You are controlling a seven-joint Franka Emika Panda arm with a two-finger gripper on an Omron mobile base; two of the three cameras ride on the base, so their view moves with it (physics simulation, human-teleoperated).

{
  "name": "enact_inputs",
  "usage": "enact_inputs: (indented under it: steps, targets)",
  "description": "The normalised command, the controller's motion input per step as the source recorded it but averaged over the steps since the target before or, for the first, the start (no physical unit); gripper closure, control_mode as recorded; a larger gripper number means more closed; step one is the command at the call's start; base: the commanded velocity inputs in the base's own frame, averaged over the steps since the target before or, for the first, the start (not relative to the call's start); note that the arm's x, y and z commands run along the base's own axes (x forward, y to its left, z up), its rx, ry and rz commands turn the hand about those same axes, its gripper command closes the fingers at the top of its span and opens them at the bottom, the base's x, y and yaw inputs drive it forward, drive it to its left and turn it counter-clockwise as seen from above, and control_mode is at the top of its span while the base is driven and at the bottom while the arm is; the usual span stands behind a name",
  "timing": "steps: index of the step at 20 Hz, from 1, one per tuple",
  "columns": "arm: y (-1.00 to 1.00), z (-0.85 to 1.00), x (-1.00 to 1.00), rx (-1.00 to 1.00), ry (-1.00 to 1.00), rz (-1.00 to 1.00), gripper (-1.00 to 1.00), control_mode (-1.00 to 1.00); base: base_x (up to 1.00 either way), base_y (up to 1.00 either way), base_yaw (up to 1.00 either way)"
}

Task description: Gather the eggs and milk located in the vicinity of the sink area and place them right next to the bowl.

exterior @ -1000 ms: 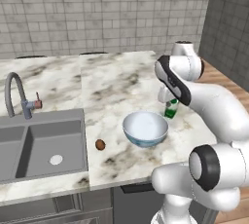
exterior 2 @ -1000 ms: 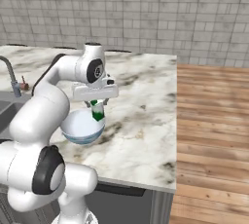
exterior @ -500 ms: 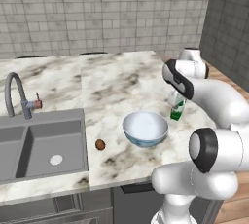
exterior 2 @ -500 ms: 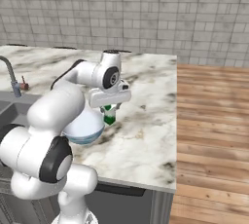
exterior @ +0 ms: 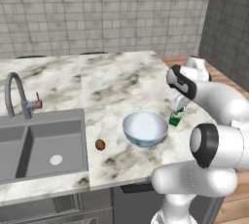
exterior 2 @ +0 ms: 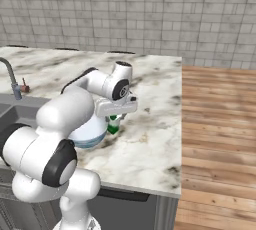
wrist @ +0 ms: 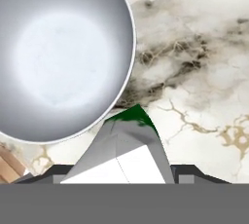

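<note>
Between the fingers (exterior: 178, 112), closed on its top, the milk (exterior: 176, 117) stands upright, its base above the counter (exterior: 121, 86), just beside the bowl (exterior: 145, 128). The egg (exterior: 100, 144) lies beyond the bowl, near the sink (exterior: 41, 145). No label is readable

We see a marble counter (exterior: 116, 82) running under a grey tiled wall (exterior: 97, 9). To its right lies a wooden floor (exterior 2: 220, 124).

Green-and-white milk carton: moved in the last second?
Yes. The small green-and-white milk carton shifted right and lower against the fixed pale blue glossy bowl, from above its far right rim to beside it.
</note>
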Motion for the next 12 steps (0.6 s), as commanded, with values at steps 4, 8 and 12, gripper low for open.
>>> enact_inputs:
  steps: [4, 8, 12]
  targets:
    - [-0.13, -0.23, 0.0, -0.04, 0.01, 0.0, 1.0, -1.0, 0.0, 0.0, 0.0]
    - [-0.09, -0.31, 0.0, -0.06, 0.03, 0.0, 1.0, -1.0, 0.0, 0.0, 0.0]
    - [-0.01, -0.36, 0.0, 0.0, 0.0, 0.01, 1.0, -1.0, 0.0, 0.0, 0.0]
